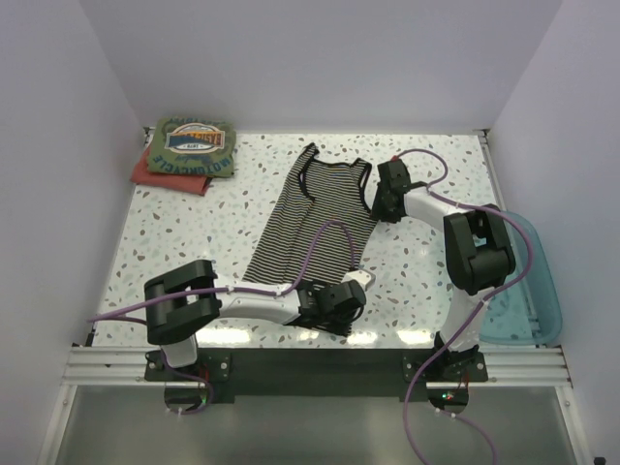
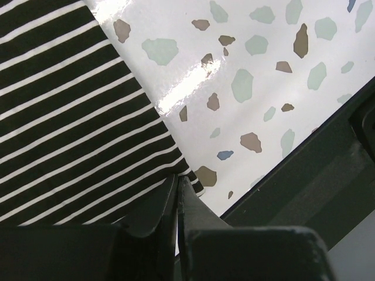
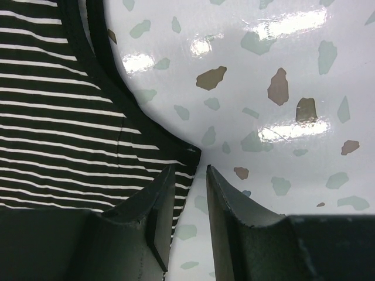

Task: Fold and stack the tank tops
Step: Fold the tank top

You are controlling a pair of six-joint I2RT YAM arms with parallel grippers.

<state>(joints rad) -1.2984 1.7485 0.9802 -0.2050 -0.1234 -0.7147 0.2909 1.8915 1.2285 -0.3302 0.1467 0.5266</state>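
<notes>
White walls box in a speckled table (image 1: 426,281) where the job stands partway done. A striped tank top (image 1: 315,218) lies spread flat and unfolded at centre, running diagonally from its straps at the far side to its hem near the front edge. At the far left corner, an olive green tank top (image 1: 194,145) with a printed graphic sits folded on a folded red one (image 1: 153,176), the start of the stack. By that reckoning the striped top has yet to be folded and carried over to the pile. At its near right hem corner the left gripper (image 2: 177,178) has its jaws drawn almost together. It appears to be pinching the edge of the cloth, though the wrist camera shows little more than the tips. On the top's right side, by the bottom of the armhole, the right gripper (image 3: 190,170) is released, with bare table showing between its fingers and the dark trim just ahead of them. The left arm reaches low along the near edge from left to right, and the right arm bends inward from its base toward centre. A translucent blue basket (image 1: 528,291) sits at the table's right edge, apart from the cloth.
</notes>
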